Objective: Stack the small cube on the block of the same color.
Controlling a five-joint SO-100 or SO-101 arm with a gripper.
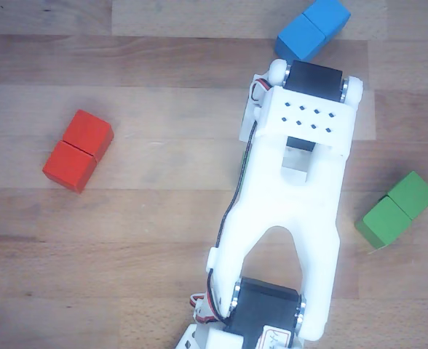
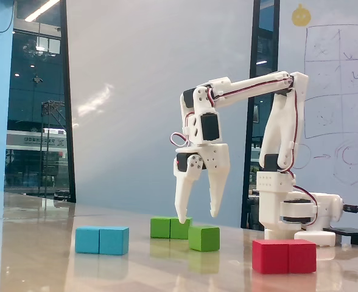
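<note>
One small cube (image 2: 204, 238) was left ungrasped on the bench (image 2: 45, 267) beneath spread, empty jaws; lowering around it was judged the next requirement.

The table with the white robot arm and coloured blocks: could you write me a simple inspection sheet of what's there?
Surface: wooden table, glossy in the fixed view.
Job's things: small green cube on the table; long green block behind it, unstacked.
Clutter: blue block, red block.
Hand: hand open, empty, above the green pieces.
Cables: wires along the arm.
Surroundings: whiteboard with drawings, windows.
</note>
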